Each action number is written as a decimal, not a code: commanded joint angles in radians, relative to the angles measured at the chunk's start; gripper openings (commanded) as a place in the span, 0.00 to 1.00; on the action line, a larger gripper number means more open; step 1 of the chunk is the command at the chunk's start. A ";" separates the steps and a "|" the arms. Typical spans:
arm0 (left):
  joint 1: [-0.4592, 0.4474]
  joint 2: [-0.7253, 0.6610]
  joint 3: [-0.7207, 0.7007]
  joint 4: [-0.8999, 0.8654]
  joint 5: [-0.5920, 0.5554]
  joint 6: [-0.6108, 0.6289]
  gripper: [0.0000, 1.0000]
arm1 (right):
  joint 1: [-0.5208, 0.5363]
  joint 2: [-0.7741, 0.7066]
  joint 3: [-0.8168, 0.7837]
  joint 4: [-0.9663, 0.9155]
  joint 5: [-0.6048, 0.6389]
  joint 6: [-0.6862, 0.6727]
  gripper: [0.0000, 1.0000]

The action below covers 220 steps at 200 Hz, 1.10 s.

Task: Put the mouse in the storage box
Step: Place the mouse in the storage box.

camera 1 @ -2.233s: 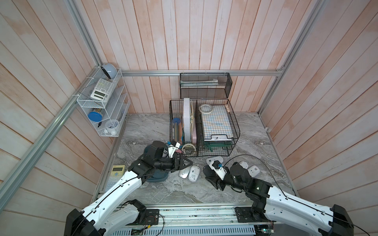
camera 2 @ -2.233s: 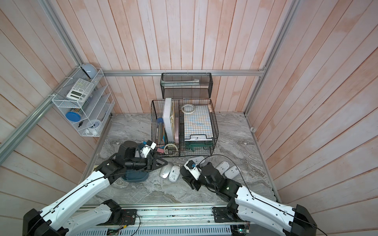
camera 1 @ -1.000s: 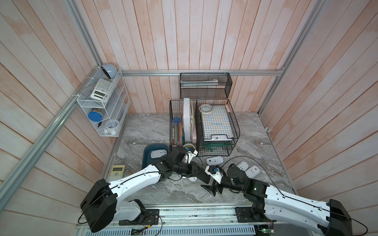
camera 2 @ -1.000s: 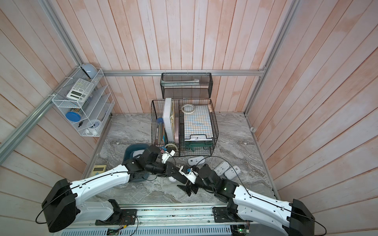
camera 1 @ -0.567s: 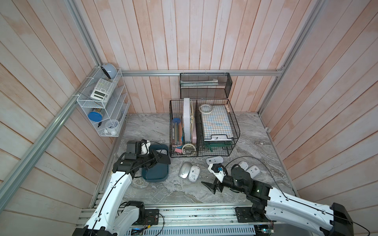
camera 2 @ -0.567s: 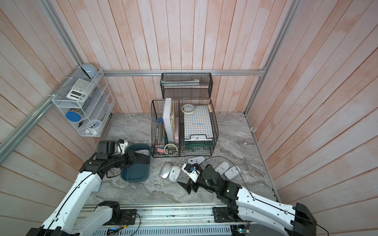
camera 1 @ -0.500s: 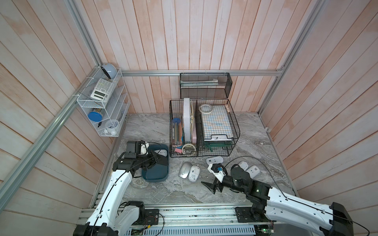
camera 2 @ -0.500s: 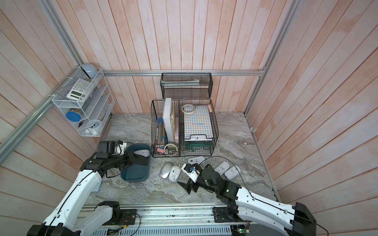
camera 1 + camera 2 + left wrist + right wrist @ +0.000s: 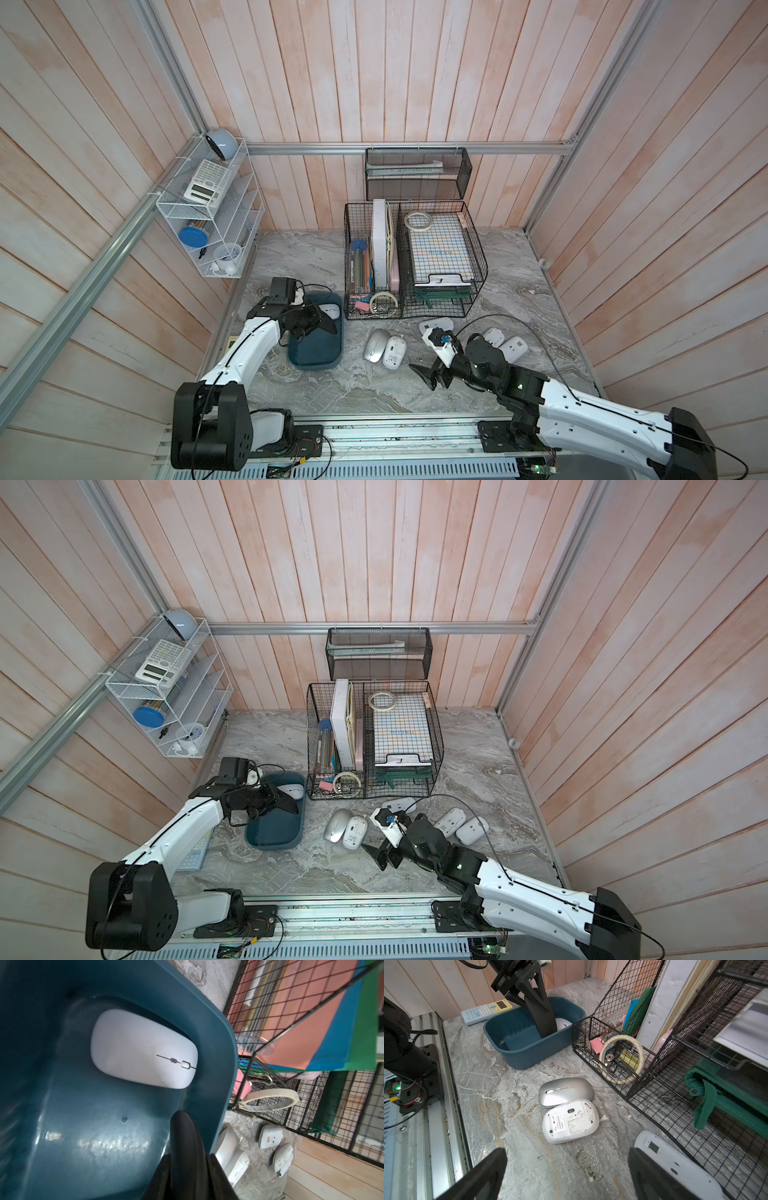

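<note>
Our left tool [image 9: 326, 325], closed on a black mouse, sits in the storage box [image 9: 316, 351] beside a white mouse [image 9: 329, 308]. Our spread right tool [image 9: 423, 376] faces a silver mouse [image 9: 376, 345]: we judge it light, slick; pinch its sides.

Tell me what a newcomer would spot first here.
A white mouse lies at the far end of the teal storage box, with the left gripper, holding a black mouse, dipping in beside it. A silver mouse and four other mice lie loose on the table near the open right gripper.
</note>
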 commanded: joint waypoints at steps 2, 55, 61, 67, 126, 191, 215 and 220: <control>0.005 0.051 0.000 0.124 0.045 -0.013 0.15 | 0.002 0.009 -0.010 0.021 0.039 0.019 0.97; 0.008 0.129 0.009 0.148 0.058 -0.014 0.37 | 0.002 0.024 -0.004 0.010 0.047 0.023 0.98; 0.010 0.127 0.006 0.142 0.045 -0.021 0.44 | 0.002 0.027 -0.002 0.009 0.051 0.023 0.97; 0.012 0.126 0.008 0.137 0.035 -0.024 0.50 | 0.002 0.031 -0.002 0.008 0.052 0.023 0.98; 0.025 0.131 0.065 0.011 -0.087 -0.005 0.67 | 0.002 0.029 0.002 0.002 0.078 0.025 0.98; 0.026 0.137 0.131 -0.090 -0.277 0.025 0.69 | -0.001 0.075 0.048 -0.069 0.222 0.108 0.98; 0.026 0.119 0.142 -0.110 -0.311 0.024 0.69 | -0.020 0.106 0.072 -0.114 0.280 0.158 0.97; 0.027 0.112 0.144 -0.116 -0.319 0.023 0.69 | -0.025 0.111 0.078 -0.123 0.304 0.173 0.98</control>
